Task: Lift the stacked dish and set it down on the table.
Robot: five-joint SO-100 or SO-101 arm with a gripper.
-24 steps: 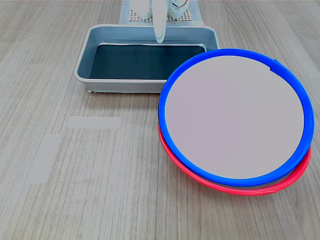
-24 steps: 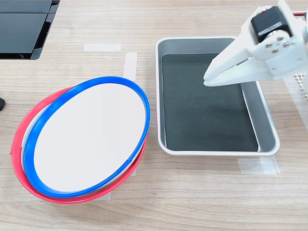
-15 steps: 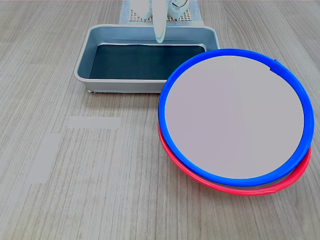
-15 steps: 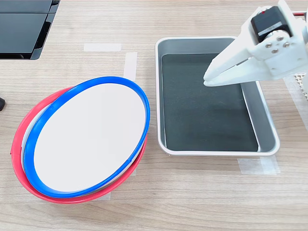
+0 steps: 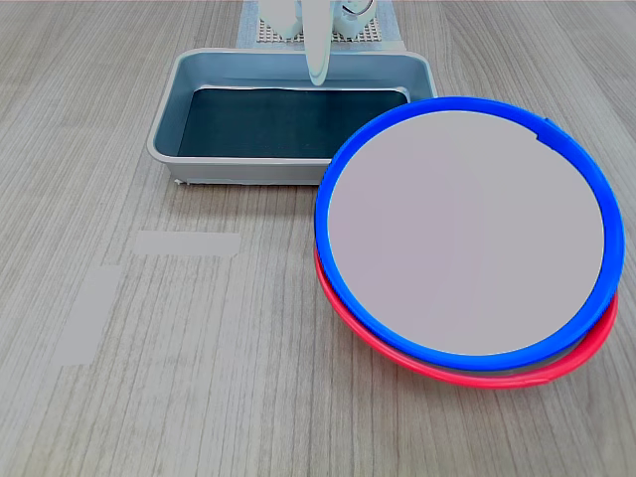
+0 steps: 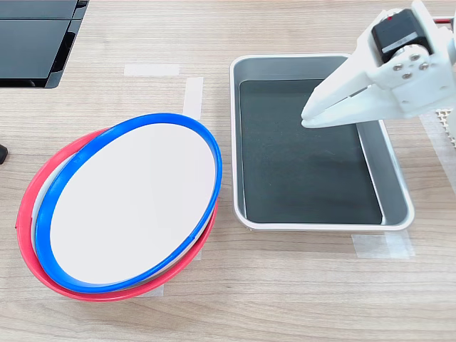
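1. So, your claw has not moved against the earlier frames: it hangs over the grey tray exactly as before, and no dish has shifted either.
2. You have the claw's white plastic jaws drawn together to a narrow point, with at most a sliver between the tips, and nothing is held in them.
3. In the first exterior view the claw shows only as a slim white blade pointing down at the tray's far wall.
4. Your stacked dish is still nested, slightly tilted, on the red-rimmed dish; it is round and shallow, with a glossy bright blue rim and a smooth, matte pale inside.
5. In the first exterior view the stacked dish sits on the right, its far left edge overlapping the tray's near right corner, with the red-rimmed dish peeking out along the near side.
6. The tray is rectangular with rounded corners, dull grey walls and a dark flat bottom.
7. Under everything, the table is pale wood-grain with translucent tape strips stuck flat on it.
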